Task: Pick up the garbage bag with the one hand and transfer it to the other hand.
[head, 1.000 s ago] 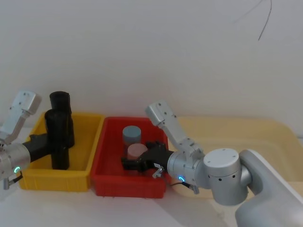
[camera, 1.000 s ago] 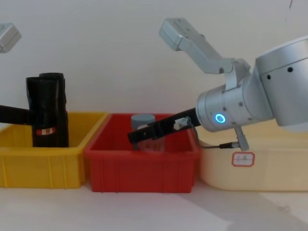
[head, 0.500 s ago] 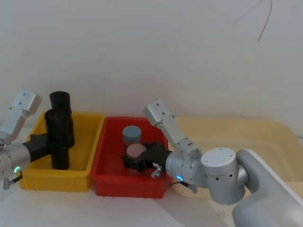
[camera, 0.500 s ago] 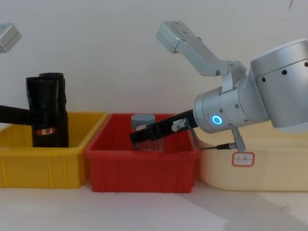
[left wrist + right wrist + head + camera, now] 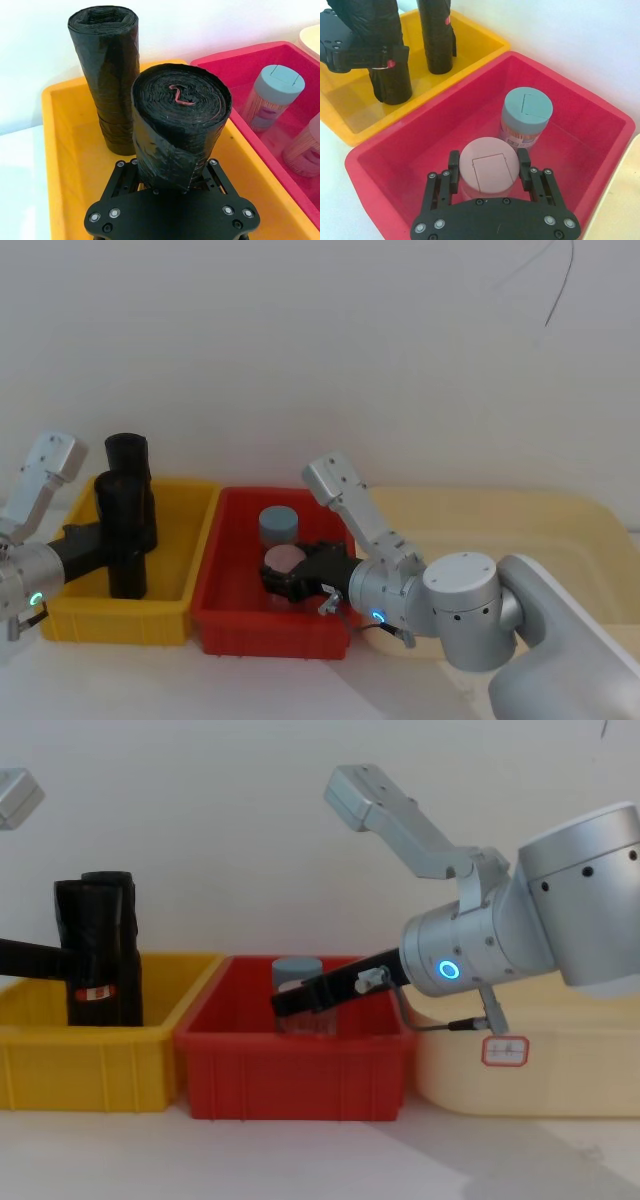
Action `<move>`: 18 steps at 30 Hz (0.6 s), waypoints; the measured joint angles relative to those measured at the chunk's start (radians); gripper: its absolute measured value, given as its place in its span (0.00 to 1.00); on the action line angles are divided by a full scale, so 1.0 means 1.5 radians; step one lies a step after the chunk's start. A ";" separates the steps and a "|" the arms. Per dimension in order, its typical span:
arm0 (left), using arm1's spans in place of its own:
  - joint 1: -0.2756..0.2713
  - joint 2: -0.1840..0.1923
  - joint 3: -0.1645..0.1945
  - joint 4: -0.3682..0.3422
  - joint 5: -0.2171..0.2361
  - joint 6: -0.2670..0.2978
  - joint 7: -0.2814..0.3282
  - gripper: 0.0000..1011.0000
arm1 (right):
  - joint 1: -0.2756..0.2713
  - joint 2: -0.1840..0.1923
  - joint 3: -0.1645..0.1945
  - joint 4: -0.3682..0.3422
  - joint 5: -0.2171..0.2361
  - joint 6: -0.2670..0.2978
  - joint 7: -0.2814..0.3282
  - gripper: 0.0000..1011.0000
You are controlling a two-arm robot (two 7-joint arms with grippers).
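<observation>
The left gripper (image 5: pixel 172 176), on the green-ringed wrist, is clamped around the garbage bag (image 5: pixel 180 120). It holds the black roll upright at the near side of a yellow bin (image 5: pixel 120 622) on the left. A red-and-white label (image 5: pixel 95 992) bands the roll low down. A second black roll (image 5: pixel 105 75) stands just behind it. The right gripper (image 5: pixel 487 159), blue-ringed, reaches into the red bin (image 5: pixel 395 145) beside the yellow one. Its fingers (image 5: pixel 453 167) are spread on either side of a pink-lidded jar (image 5: pixel 487 172); whether they press it I cannot tell. A blue-lidded jar (image 5: pixel 526 114) stands farther back.

The garbage bag (image 5: pixel 97 945) stands upright in the yellow bin (image 5: pixel 100 1070) (label band low), clasped by the left gripper (image 5: pixel 62 963).
</observation>
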 joint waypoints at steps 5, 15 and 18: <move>0.000 0.000 0.000 0.000 0.000 0.000 0.000 0.41 | 0.000 0.000 0.000 -0.001 0.000 0.000 0.000 0.66; 0.000 0.000 0.000 0.000 0.000 0.000 0.000 0.41 | -0.032 0.019 0.022 -0.073 0.004 -0.016 -0.001 0.66; 0.000 0.000 0.000 0.000 0.000 0.000 0.000 0.41 | -0.041 0.026 0.030 -0.096 0.006 -0.020 -0.004 0.66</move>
